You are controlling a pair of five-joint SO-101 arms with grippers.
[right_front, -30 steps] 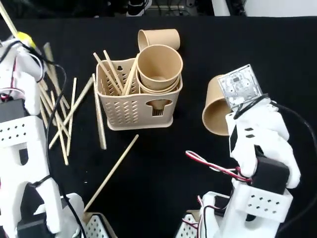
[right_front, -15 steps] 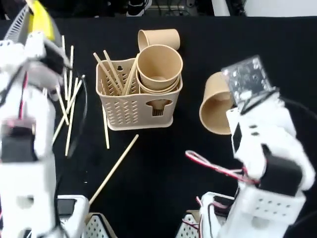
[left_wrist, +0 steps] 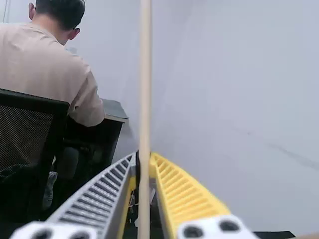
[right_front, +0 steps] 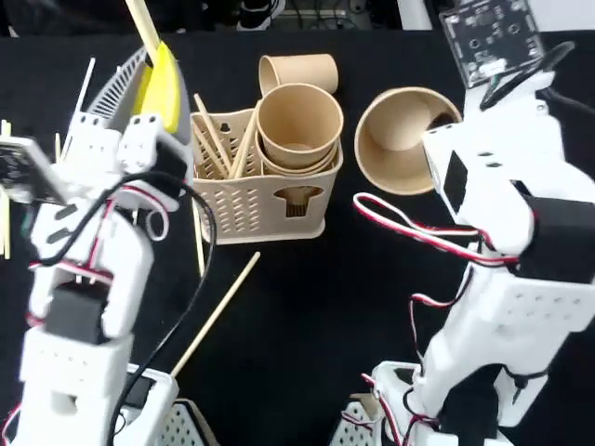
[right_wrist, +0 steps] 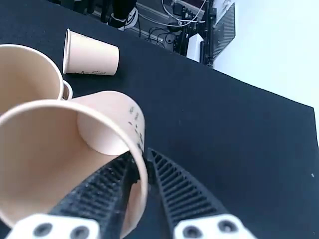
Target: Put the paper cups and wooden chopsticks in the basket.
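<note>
Right wrist view: right tool pinches the rim of a tipped paper cup above the bench. Left tool clamps one chopstick. Farther off, the basket holds stacked cups; another cup lies behind it.

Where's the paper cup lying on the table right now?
In the high view the tipped paper cup lies on the table just beyond the basket, next to the stacked cups.
</note>
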